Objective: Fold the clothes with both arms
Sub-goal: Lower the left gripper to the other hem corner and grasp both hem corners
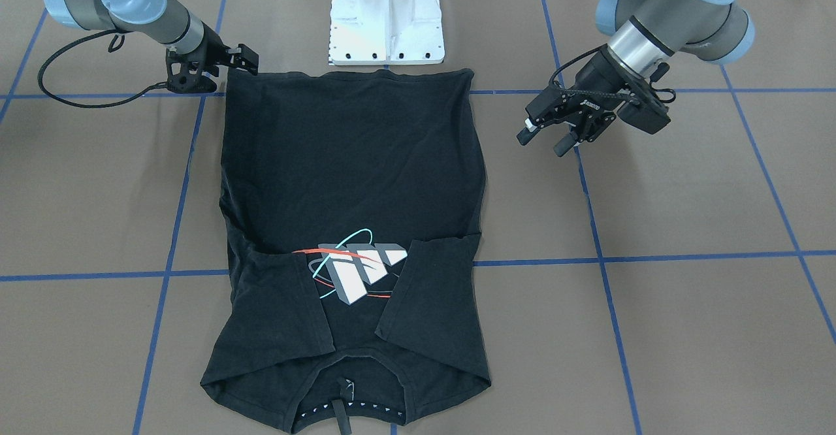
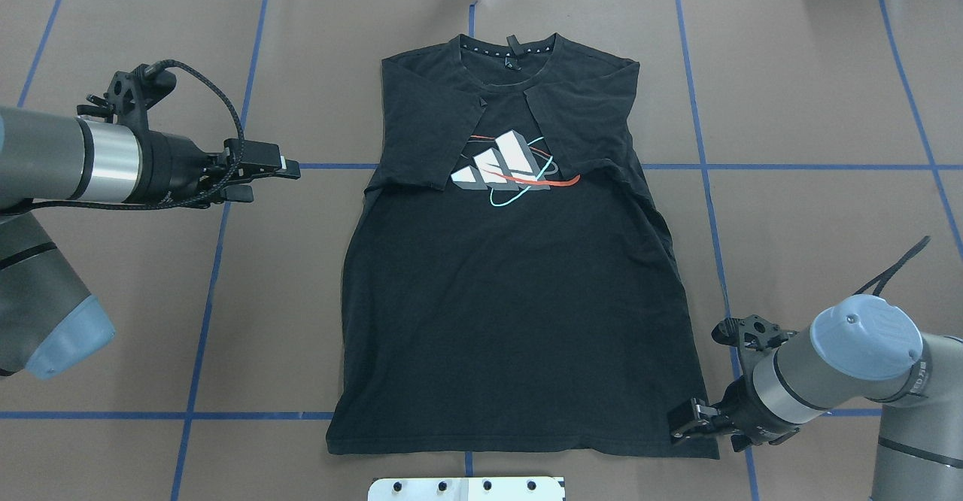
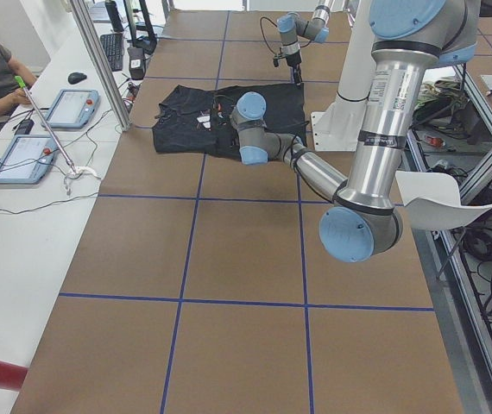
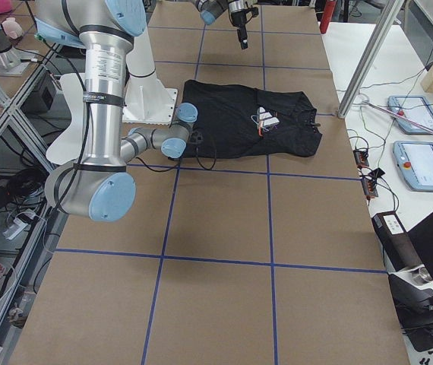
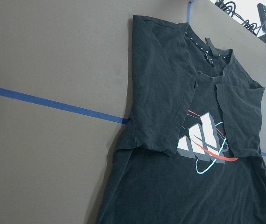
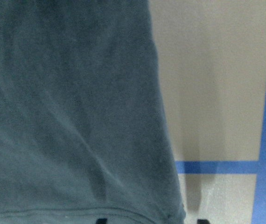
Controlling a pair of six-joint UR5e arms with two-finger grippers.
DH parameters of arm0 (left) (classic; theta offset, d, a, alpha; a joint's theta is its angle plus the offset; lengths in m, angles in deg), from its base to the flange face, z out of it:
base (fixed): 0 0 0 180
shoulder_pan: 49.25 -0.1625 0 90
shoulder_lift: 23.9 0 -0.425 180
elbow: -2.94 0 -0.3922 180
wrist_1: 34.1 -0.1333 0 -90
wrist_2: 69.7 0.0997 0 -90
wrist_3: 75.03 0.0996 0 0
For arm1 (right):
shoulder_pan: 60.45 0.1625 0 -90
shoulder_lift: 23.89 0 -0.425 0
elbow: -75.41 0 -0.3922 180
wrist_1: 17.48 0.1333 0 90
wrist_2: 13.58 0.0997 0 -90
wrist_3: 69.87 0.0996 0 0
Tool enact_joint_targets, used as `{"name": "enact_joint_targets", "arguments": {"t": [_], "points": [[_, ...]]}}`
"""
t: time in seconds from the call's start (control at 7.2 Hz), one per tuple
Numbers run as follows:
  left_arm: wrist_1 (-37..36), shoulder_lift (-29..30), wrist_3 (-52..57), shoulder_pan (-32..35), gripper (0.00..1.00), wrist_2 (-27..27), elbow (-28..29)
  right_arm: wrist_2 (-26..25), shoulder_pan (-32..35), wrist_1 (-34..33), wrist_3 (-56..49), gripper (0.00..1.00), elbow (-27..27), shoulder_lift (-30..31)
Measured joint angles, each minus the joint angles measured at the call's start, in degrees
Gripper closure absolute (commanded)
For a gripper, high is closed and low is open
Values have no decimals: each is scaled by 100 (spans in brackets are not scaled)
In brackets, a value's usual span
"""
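Right end effector (image 2: 683,424), limp black T-shirt (image 2: 511,298)

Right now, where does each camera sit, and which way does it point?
Front-facing: across the table, facing the robot's white pedestal; left arm and right arm show.
Overhead: above the table at the robot's side, looking down; left gripper and right gripper flank the T-shirt.
Exterior left: table's end; left arm near.
Exterior right: opposite end; right arm near.
Left wrist: views the shirt's graphic; no gripper visible.
Right wrist: close over the hem; fingertips barely show.
All six share the T-shirt.
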Motion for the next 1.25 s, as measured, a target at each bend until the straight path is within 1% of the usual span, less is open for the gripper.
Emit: {"name": "enact_joint_targets", "arguments": {"t": [0.42,0.56,0.69,0.83,0.97,1.25], "points": [[0,10,0,-3,1,0,0,0,51,-1,3,39,42,7],[0,14,0,-4,1,0,0,0,57,-1,3,47,73,11],[0,14,0,-4,1,0,0,0,60,-1,2,66,107,15],[0,12,0,-4,1,0,0,0,61,0,3,90,123,19],[0,7,0,-4,1,0,0,2,60,-1,1,100,118,19],[-2,2,0,-1,1,0,0,21,62,1,-5,100,91,19]]}}
